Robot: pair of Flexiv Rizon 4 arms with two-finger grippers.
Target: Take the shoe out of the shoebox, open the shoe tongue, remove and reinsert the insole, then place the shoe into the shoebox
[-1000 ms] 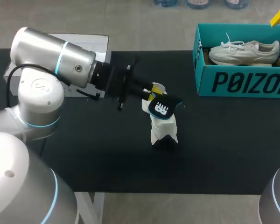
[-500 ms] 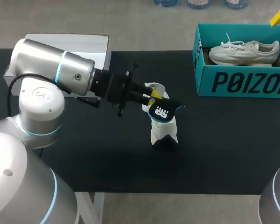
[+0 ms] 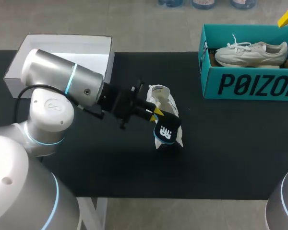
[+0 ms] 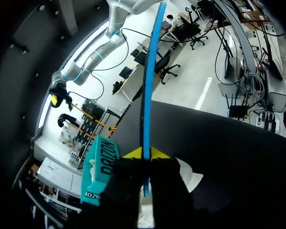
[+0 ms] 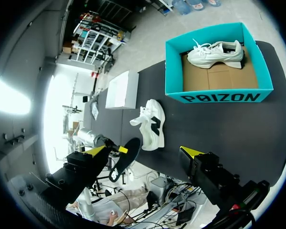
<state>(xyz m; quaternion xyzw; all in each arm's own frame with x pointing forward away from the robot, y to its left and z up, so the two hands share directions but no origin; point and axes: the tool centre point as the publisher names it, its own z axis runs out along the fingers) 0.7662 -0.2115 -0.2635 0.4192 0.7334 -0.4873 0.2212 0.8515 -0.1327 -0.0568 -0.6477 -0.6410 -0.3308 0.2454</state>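
A white shoe (image 3: 164, 97) lies on the black table (image 3: 230, 143) near its middle. My left gripper (image 3: 156, 111) is shut on a black insole (image 3: 166, 133) with a blue rim and a white logo, held just above the shoe's near end. In the left wrist view the insole (image 4: 149, 86) shows edge-on between the fingertips (image 4: 133, 153), with the shoe (image 4: 185, 172) beneath. My right gripper (image 5: 143, 151) hangs open high over the table's right side, looking down on the shoe (image 5: 150, 122) and the insole (image 5: 124, 158). The teal shoebox (image 3: 245, 84) stands at the back right.
A second white shoe (image 3: 252, 52) lies inside the teal shoebox (image 5: 219, 95). A white box lid (image 3: 62, 50) sits at the back left, behind my left arm (image 3: 62, 84). The black tabletop stretches bare in front of the shoebox.
My left arm has swung toward the near side and lowered. The insole has tipped down from over the shoe's top to its near end. The right arm has not moved.
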